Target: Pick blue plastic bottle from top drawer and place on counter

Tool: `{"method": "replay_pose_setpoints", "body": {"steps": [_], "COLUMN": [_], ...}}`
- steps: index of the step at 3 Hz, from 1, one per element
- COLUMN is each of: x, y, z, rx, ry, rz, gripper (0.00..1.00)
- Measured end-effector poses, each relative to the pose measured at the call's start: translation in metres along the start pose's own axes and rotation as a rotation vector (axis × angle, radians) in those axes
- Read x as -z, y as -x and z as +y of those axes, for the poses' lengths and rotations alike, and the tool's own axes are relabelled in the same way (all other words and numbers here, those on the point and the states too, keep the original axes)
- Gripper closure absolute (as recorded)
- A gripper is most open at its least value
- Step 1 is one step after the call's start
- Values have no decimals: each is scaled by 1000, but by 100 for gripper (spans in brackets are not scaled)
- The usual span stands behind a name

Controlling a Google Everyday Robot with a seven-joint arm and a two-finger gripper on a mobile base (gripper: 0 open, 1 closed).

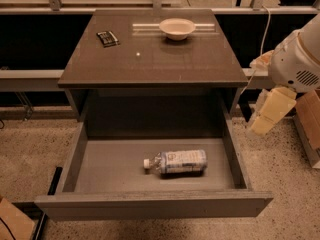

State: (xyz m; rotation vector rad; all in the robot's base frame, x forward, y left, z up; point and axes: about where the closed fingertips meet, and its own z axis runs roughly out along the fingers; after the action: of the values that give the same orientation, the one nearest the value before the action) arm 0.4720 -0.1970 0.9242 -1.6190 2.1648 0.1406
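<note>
While the blue plastic bottle lies sideways in the open top drawer, cap toward its left wall, the gripper hangs beyond the counter's right edge, well apart; how far open, cannot tell; bottle not in it. Risks: round bottle rolling from a skewed pinch; arm clipping the drawer's right wall on reaching in.

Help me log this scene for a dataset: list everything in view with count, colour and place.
top drawer: one, grey, open below the counter.
counter: one, dark grey-brown, cabinet top.
blue plastic bottle: one, clear with pale label and white cap, lying on its side in the drawer.
bowl: one, white, back of counter.
small flat object: one, dark, back left of counter.
gripper: one, cream, right of the drawer, apart from it.
</note>
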Motion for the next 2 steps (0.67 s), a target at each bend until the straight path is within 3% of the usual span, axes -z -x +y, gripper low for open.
{"method": "replay_pose_setpoints", "body": {"steps": [1, 2], "x": [-19, -57], "y": [7, 16], "z": [2, 4], "rx": [-8, -4], "ry": [21, 75], "rz": [-13, -43], "gripper": [0, 0]}}
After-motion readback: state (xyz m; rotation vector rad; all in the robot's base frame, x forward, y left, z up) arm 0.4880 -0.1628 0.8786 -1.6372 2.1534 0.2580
